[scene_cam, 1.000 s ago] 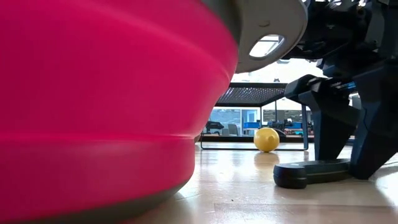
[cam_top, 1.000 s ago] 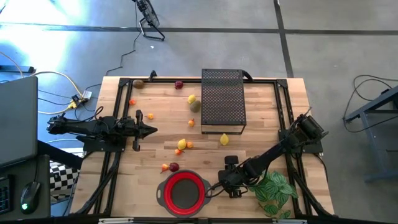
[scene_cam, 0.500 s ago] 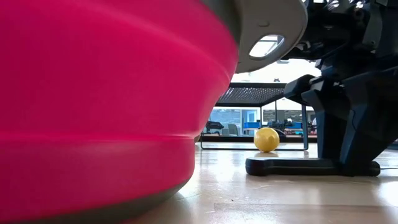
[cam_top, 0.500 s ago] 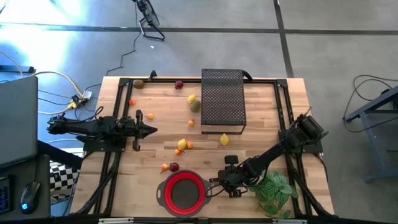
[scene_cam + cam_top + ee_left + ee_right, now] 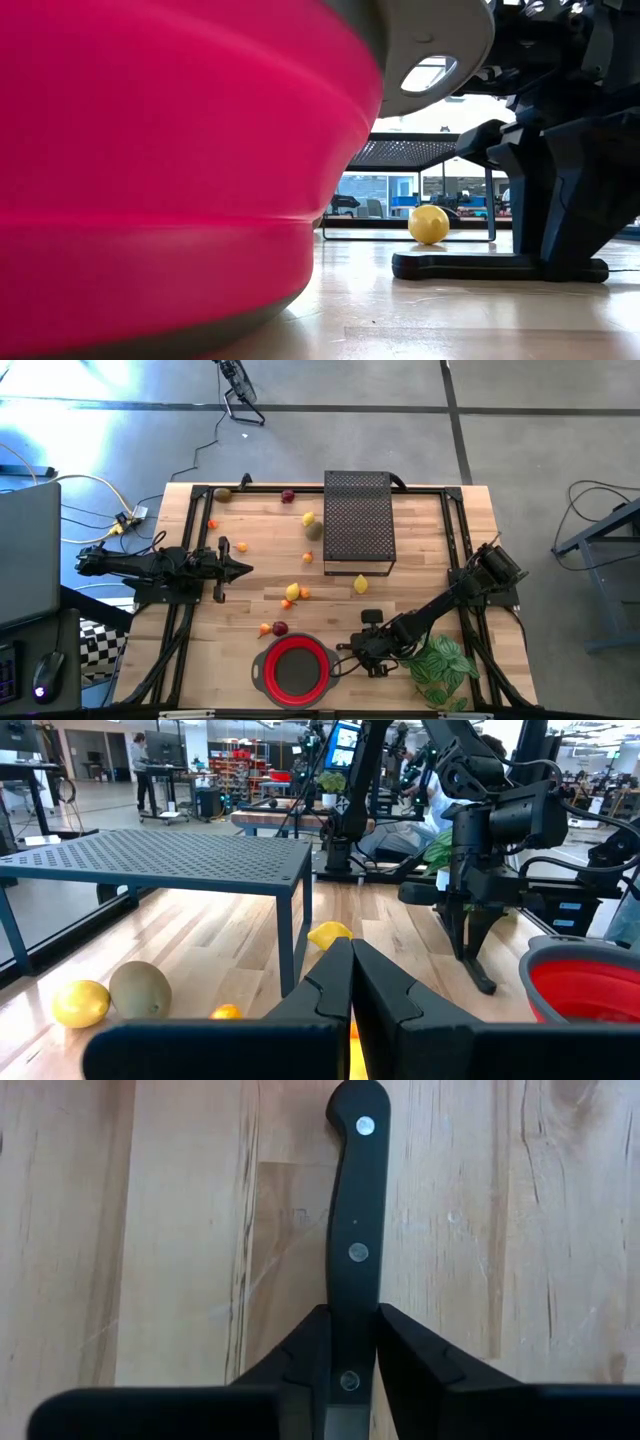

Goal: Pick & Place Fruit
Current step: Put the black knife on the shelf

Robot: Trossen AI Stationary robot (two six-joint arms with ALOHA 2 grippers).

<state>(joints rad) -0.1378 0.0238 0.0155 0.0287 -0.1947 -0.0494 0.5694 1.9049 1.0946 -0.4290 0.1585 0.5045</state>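
Black-handled riveted knife [image 5: 355, 1240] flat on wooden counter [image 5: 420, 560], clamped by right gripper [image 5: 349, 1348] beside red round bowl [image 5: 296, 668]. Small fruits [image 5: 292, 592] scattered mid-counter. Left gripper [image 5: 351, 982] clenched, idle.

Bright red bowl [image 5: 296, 669] with a grey rim, yellow, orange and dark red fruit [image 5: 291, 592] just past it, black riveted knife handle [image 5: 355, 1230] on pale wood.
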